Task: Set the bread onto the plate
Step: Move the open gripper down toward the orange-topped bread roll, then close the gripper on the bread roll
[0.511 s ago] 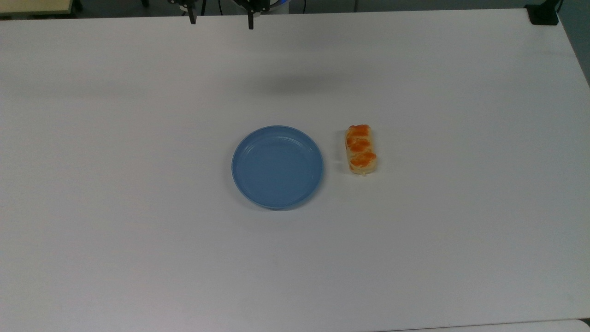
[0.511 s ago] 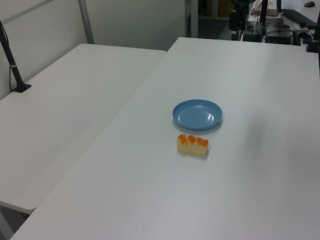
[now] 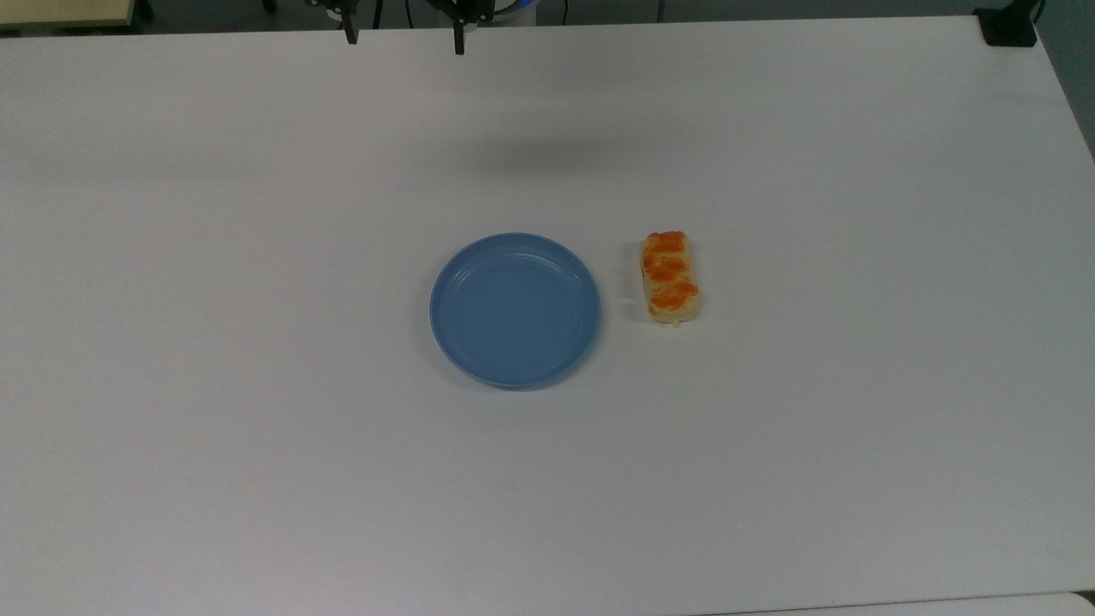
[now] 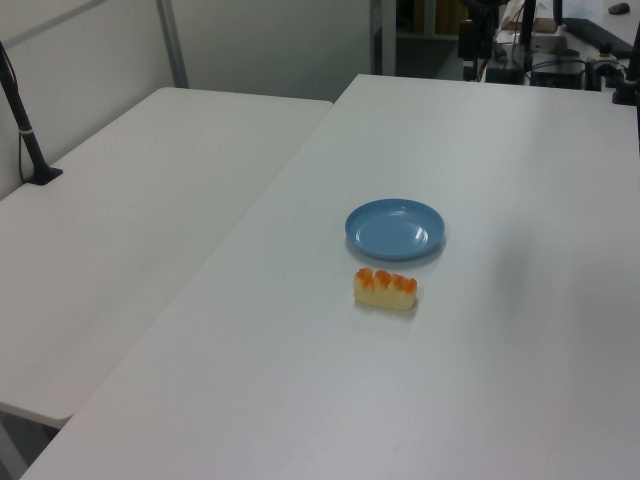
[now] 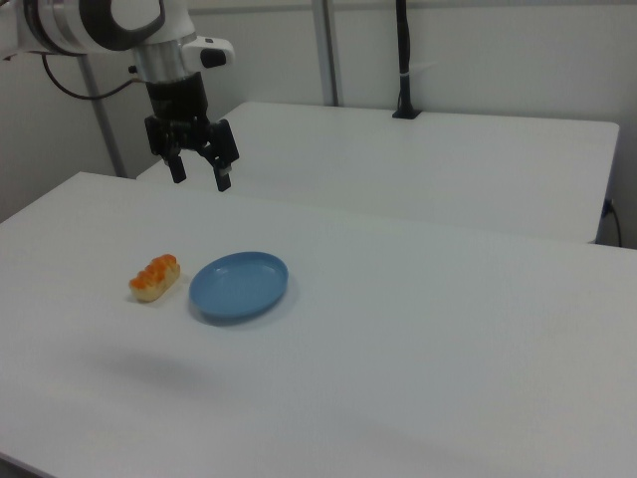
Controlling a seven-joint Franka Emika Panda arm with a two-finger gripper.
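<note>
1. The gripper (image 5: 200,173) hangs in the air above the white table (image 3: 257,428), its two fingers spread wide apart, holding nothing and touching nothing

2. The bread (image 3: 671,277) lies flat on the table just beside the blue plate (image 3: 514,310), on the top view's right, with a narrow gap between them

3. The plate's face is plain, and the bread carries no readable writing

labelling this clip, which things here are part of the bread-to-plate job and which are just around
Part of the job:
- bread
- plate
- gripper, open, above the table

Just around:
- white table
- second table
- black post
</note>
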